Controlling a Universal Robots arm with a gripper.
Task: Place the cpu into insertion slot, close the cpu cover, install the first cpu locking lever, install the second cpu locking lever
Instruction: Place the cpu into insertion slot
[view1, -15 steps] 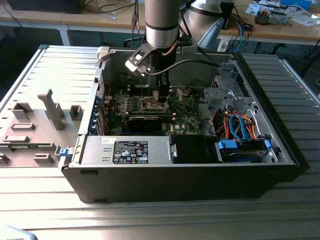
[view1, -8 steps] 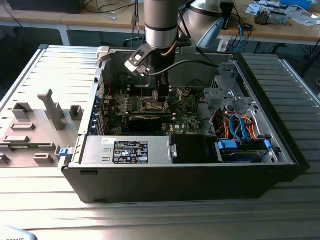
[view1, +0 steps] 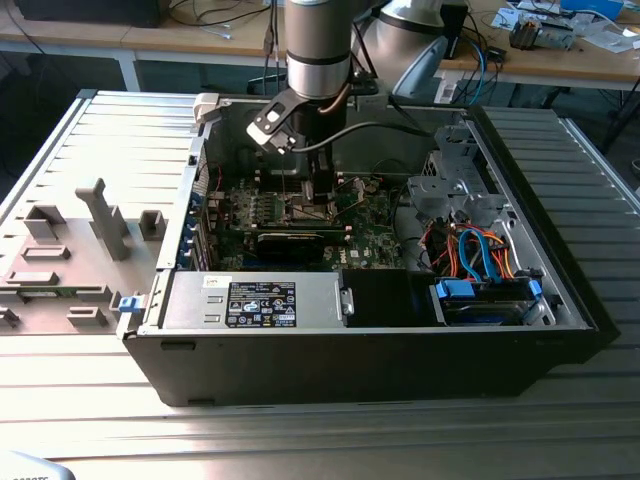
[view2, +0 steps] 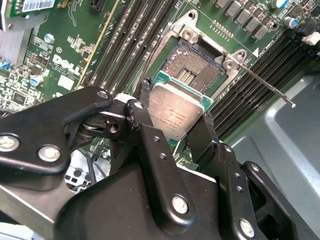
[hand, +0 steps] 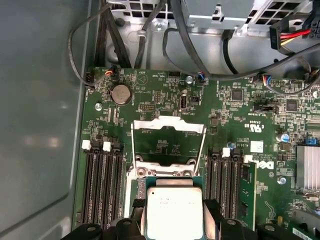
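Inside the open computer case (view1: 560, 330), your gripper (view2: 176, 104) is clamping the cpu (view2: 176, 116) by two opposite edges, silver top facing the camera. It is hanging the chip over the near edge of the insertion slot (view2: 196, 62) on the green motherboard (view2: 65, 55). The cpu cover (hand: 168, 125) is standing open behind the socket, and one thin locking lever (view2: 267, 86) is sticking out free beside it. Whether the chip is touching the socket rim, you cannot tell from these views.

Three risks are showing from here. The chip is looking offset from the recess in the second wrist view, so a descent out of line could land a corner on the fine contacts and bend them. A release from height could leave it tilted on the rim. A finger could also nudge the raised cover, dropping it onto a part-seated chip.
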